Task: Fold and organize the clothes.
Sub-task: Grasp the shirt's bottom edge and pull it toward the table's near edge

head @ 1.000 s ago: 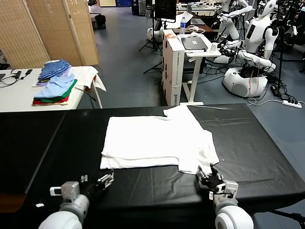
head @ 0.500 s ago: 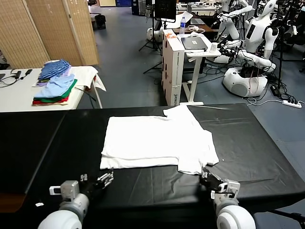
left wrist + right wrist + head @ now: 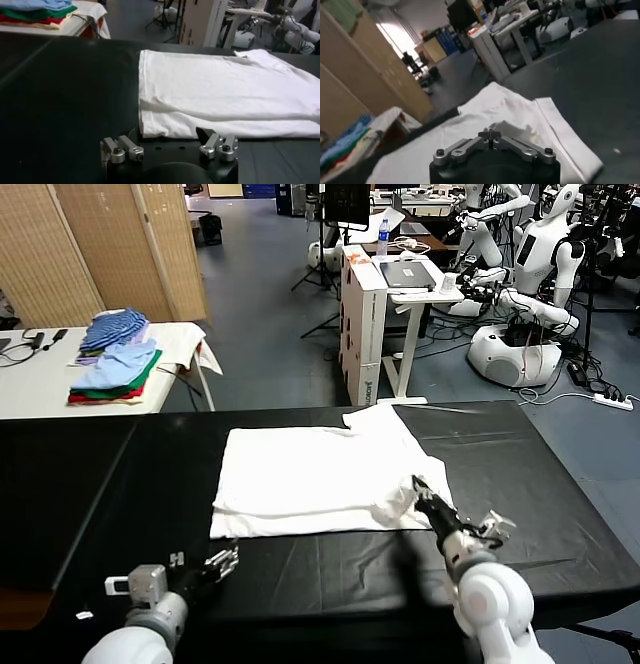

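A robot lab with grey floor lies behind a long black counter (image 3: 90, 474), and on this counter is spread the white T-shirt (image 3: 320, 474), partly folded, near the middle and a little toward the right.

The right pincer (image 3: 418, 487) is over the near right part of the shirt, its fingers closed together on a raised bit of the cloth. The left pincer (image 3: 222, 561) waits low at the near edge, just before the near left corner of the shirt, fully open and holding nothing.

I judge the step is folding the near right flap forward onto the shirt. To do it well, keep the grip firm, lift only one layer, carry it straight forward, and lay the edge parallel so no wrinkles form.

Count: one T-shirt, two pincers, one counter, one stack of coloured garments (image 3: 115, 369) on a side table (image 3: 35, 384).
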Available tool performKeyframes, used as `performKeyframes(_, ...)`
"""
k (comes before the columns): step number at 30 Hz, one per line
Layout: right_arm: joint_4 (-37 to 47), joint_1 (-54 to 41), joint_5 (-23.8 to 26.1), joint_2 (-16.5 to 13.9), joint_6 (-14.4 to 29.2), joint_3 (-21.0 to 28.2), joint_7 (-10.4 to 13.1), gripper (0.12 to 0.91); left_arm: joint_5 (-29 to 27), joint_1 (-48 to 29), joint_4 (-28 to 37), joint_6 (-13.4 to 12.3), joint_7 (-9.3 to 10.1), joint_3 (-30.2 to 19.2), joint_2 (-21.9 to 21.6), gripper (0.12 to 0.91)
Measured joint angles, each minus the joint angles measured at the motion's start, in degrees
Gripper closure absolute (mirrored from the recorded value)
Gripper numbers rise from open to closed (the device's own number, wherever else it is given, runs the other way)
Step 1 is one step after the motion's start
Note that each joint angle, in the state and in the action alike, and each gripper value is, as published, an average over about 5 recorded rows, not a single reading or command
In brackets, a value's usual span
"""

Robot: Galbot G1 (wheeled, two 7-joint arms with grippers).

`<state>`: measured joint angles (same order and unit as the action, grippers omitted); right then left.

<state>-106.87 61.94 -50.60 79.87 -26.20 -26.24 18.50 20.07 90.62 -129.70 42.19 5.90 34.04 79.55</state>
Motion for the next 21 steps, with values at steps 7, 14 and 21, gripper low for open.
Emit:
performKeyframes(7, 3.7, -2.4, 2.7, -0.5, -0.1, 0.7, -0.7, 0.437, 0.1, -0.7, 0.5, 0.0, -0.40, 0.0, 0.1, 0.123)
performKeyframes(14, 2.3, -1.3, 11.9, -2.0, -0.2, 1.4, -2.9, 0.131, 0.3, -1.5, 0.4, -1.3, -0.77, 0.0, -0.3, 0.123)
performKeyframes(21, -3.6, 4.5, 22.8, -5.1, -3.5, -0.4, -3.8, 0.118, 0.5, -1.6, 0.6, -2.7, -0.46, 0.4, -0.3, 0.123)
